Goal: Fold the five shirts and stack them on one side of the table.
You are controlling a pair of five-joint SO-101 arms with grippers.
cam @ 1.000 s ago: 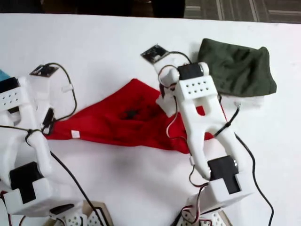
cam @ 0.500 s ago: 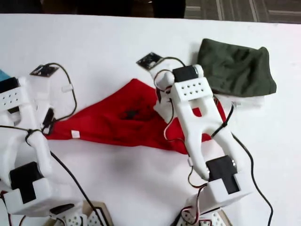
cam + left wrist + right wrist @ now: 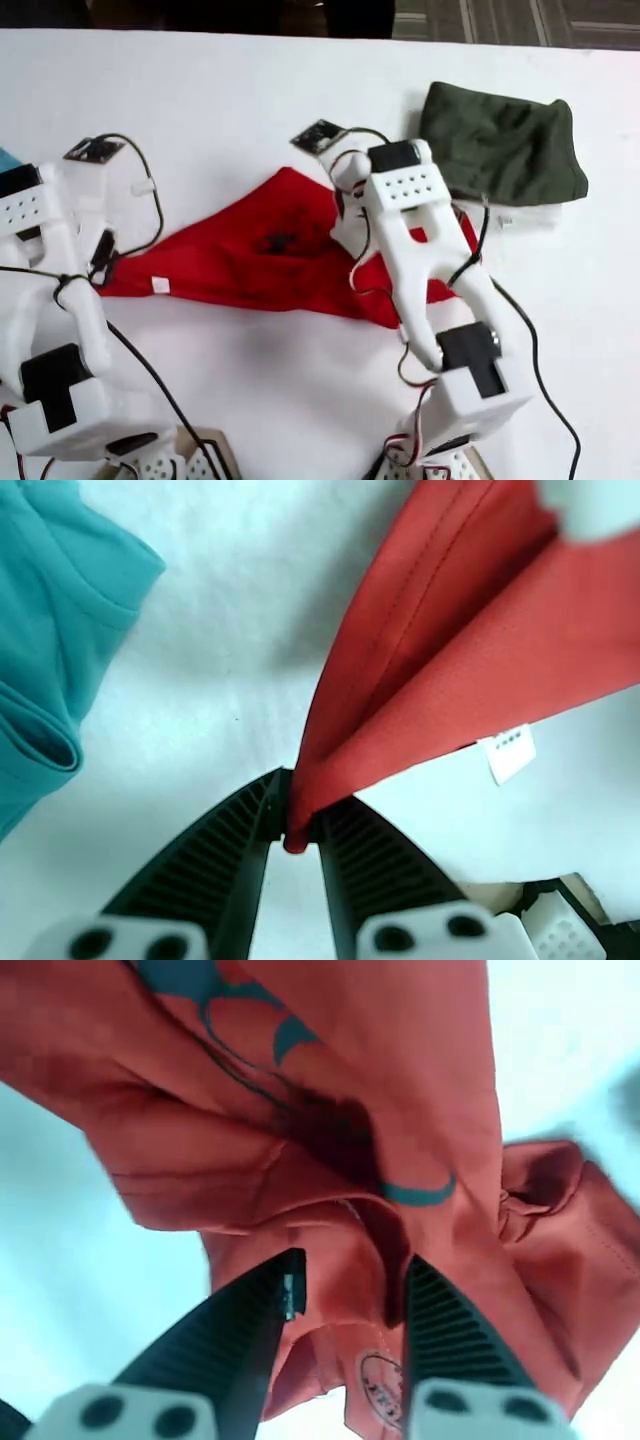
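red shirt [image 3: 250,260]: spread mid-worktop [image 3: 200,90], drawn to a point toward the left arm | left gripper [image 3: 297,815]: jaws clamped on that corner, teal shirt [image 3: 50,630] near | right gripper [image 3: 350,1270]: jaws apart, astride a bunched fold | green shirt [image 3: 500,145]: folded, just beside the red shirt's other end | wide stretch of worktop between red shirt and far edge

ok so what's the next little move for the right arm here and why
Probably shut the right claw on the bunched red shirt. Its jaws stand open over a fold of that cloth, and the left claw is shut on the far corner, so a second grip should let both arms lift and fold it.
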